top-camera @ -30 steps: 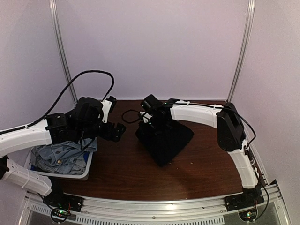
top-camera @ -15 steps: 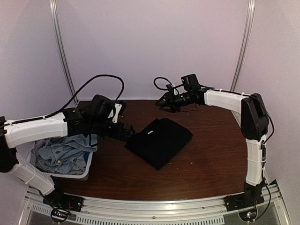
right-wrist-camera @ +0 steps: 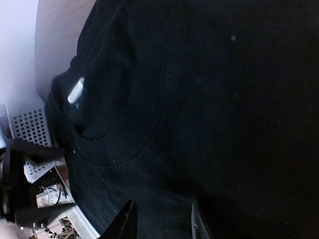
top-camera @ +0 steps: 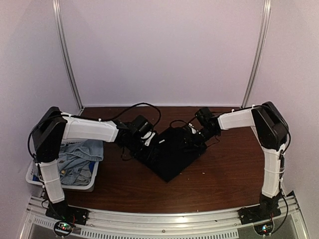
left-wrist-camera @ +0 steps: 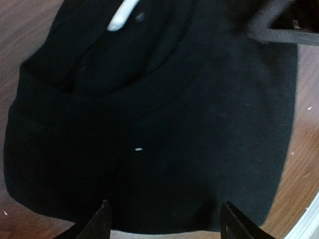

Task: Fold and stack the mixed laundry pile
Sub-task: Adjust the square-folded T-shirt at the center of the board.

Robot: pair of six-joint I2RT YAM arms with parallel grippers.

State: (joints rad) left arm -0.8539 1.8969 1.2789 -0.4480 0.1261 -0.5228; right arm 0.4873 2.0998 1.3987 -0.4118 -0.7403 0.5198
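Now, starting from the near edge of the table (top-camera: 224,186): left of the black shirt (top-camera: 174,159) and closer to the arm bases sits the white basket (top-camera: 32,178). The denim piece (top-camera: 75,155) is heaped on top of whatever else is in it. That part of the laundry looks untouched, so I judge the task to be early, with one garment out and the rest to come.

The shirt lies flat on the wood in the middle of the table. It is a folded, roughly square packet turned corner-on to the bases. Its white tag (left-wrist-camera: 121,15) shows by the collar seam in both wrist views.

Both arms reach in low over the shirt from opposite sides. The left gripper (left-wrist-camera: 164,223) hovers at the shirt's left edge with its fingers spread wide and their tips just over that edge. It has hold of nothing. A spread that wide would suit taking in a thick folded edge.

The right gripper (right-wrist-camera: 162,223) is over the shirt's far-right part, with its fingers only partly apart and close above the cloth. I see no fold pinched between them, though the black cloth makes that hard to rule out.

Coming at the shirt from two sides fits either one more fold or shifting the packet aside to start the stack. I cannot tell which.
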